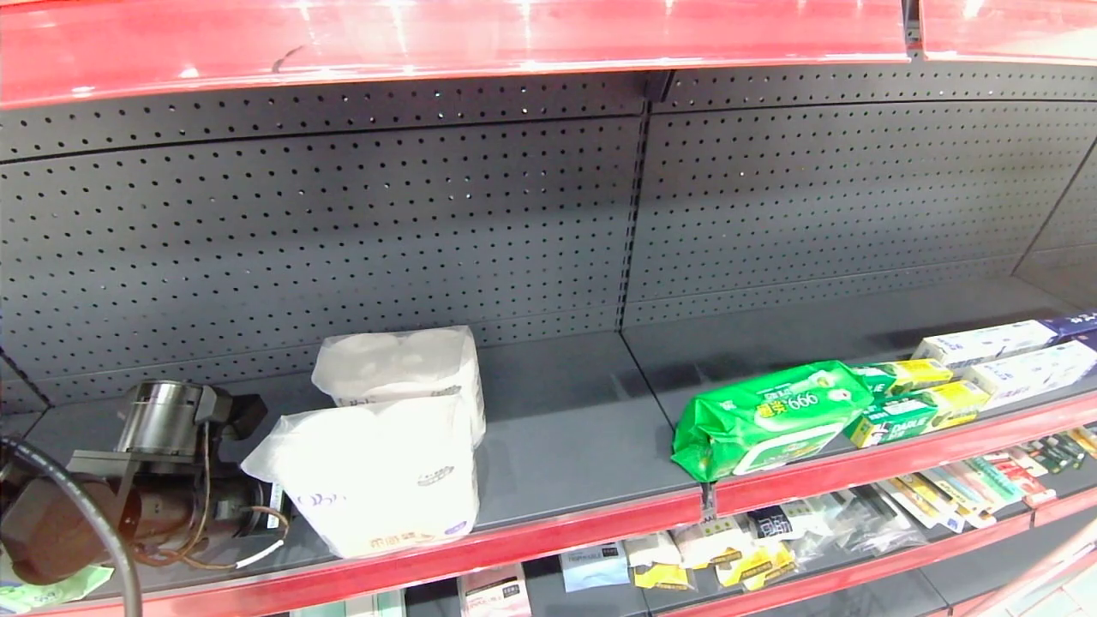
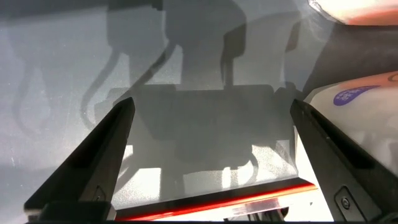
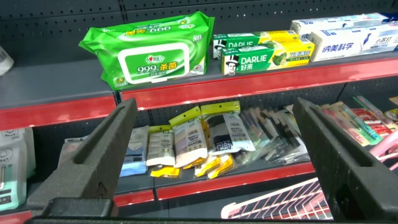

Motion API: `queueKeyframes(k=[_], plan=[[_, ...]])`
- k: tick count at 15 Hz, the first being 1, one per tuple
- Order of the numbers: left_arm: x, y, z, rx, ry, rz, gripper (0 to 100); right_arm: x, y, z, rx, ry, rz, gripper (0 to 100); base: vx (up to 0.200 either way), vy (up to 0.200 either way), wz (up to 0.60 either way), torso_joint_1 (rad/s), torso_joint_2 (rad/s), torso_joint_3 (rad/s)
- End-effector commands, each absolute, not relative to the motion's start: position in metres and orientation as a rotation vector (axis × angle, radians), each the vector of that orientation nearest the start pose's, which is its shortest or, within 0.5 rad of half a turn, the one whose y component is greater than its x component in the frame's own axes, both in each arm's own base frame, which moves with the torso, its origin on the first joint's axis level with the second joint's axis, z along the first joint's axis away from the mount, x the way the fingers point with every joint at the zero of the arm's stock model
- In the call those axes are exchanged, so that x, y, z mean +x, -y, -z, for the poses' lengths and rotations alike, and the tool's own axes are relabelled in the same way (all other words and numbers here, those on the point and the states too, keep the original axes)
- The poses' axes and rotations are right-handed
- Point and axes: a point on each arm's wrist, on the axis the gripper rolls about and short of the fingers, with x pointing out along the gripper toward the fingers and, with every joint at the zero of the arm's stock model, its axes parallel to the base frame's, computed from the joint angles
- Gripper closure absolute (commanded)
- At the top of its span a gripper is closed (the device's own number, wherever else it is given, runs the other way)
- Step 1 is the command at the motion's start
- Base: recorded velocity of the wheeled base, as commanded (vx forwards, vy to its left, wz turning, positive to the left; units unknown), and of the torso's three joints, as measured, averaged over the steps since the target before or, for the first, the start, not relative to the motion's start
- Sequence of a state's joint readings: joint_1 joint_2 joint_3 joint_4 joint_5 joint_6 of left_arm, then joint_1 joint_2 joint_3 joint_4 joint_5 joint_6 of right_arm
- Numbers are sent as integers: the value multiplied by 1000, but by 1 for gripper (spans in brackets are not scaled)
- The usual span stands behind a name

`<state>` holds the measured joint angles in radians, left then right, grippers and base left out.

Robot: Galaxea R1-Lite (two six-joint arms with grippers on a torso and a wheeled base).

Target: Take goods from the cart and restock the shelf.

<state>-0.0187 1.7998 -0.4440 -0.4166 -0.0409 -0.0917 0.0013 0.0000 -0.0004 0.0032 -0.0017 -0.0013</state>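
Observation:
Two white tissue packs stand on the grey shelf (image 1: 566, 446), the front one (image 1: 377, 476) at the red edge and the other (image 1: 403, 364) behind it. My left arm (image 1: 163, 446) is above the shelf just left of them. My left gripper (image 2: 211, 106) is open over bare shelf, with the front pack (image 2: 354, 99) beside one finger. My right gripper (image 3: 214, 102) is open and holds nothing, out in front of the shelf below a green wipes pack (image 3: 152, 46). The wipes pack (image 1: 763, 416) lies at the shelf's front edge.
Green and yellow toothpaste boxes (image 1: 908, 403) and white boxes (image 1: 1003, 356) lie right of the wipes. The lower shelf holds several small packets (image 3: 199, 140). A pink wire cart (image 3: 280, 202) is below my right gripper. Bare shelf lies between the tissue packs and the wipes.

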Motion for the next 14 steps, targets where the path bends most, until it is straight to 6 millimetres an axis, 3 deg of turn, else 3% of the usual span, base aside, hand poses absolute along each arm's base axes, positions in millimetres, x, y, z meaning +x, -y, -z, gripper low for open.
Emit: queueKeyframes(k=[1,4,5,6,8,14], plan=[[238,3,-60,-100,-917,3,0,-23,0,-75,-2,-5,0,0,0,0,0,0,0,0],[234,-3,-76,-110,-850,-18,0,-23,0,-75,-2,-5,2,0,0,0,0,0,0,0],[224,-3,-99,-105,-752,-9,0,-23,0,-75,-2,-5,0,0,0,0,0,0,0,0],[220,-3,-104,-94,-727,-4,0,-23,0,-75,-2,-5,0,0,0,0,0,0,0,0],[198,-2,-131,-45,-600,22,0,-23,0,-75,-2,-5,0,0,0,0,0,0,0,0],[126,1,-161,-24,-348,94,0,-23,0,-75,-2,-5,2,0,0,0,0,0,0,0]])
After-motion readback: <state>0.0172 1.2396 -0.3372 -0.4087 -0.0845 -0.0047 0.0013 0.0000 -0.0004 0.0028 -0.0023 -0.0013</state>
